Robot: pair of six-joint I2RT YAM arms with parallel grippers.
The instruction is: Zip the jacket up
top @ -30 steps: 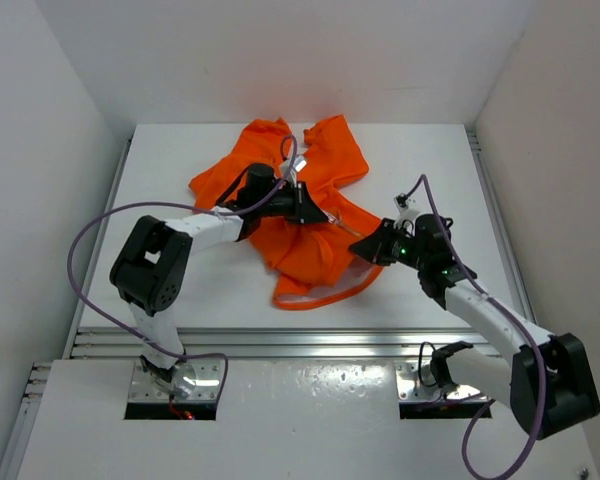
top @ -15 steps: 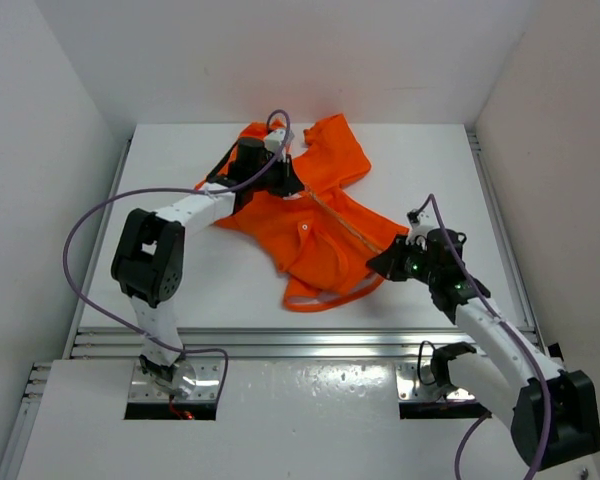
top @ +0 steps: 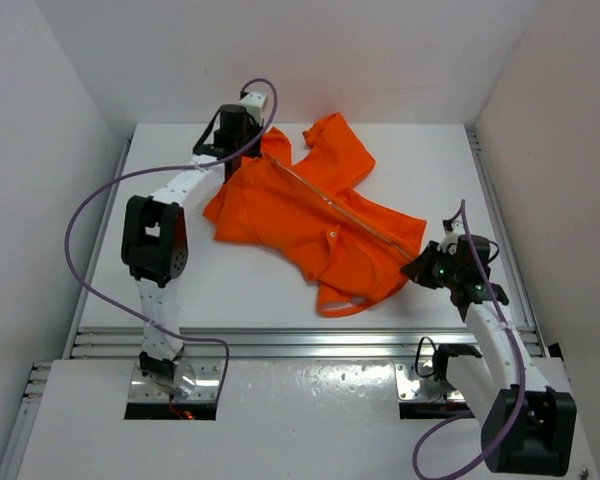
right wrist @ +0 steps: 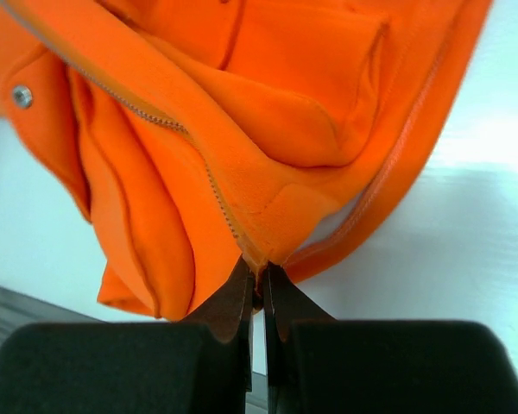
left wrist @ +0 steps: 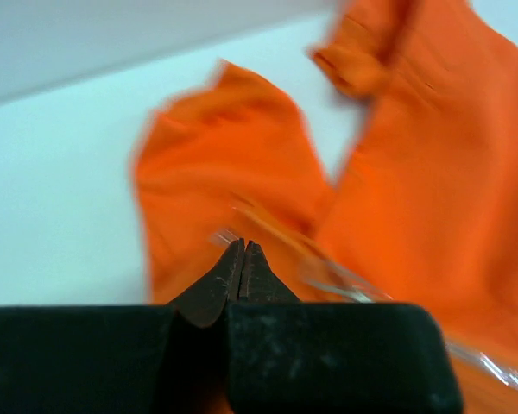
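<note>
On table (top: 180,290), jacket (top: 320,220) stretched taut; left gripper (left wrist: 243,250) shut, right gripper (right wrist: 257,276) pinching zipper-edge end.

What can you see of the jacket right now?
The jacket is bright orange soft fabric, lying crumpled on the white table. Its zipper edge is stretched into a straight diagonal line between the two grippers. The left gripper is shut near the far end and the right gripper is shut on the near hem corner. A metal snap shows near the middle. Zipper teeth show in the right wrist view, but I cannot tell whether it is zipped.
</note>
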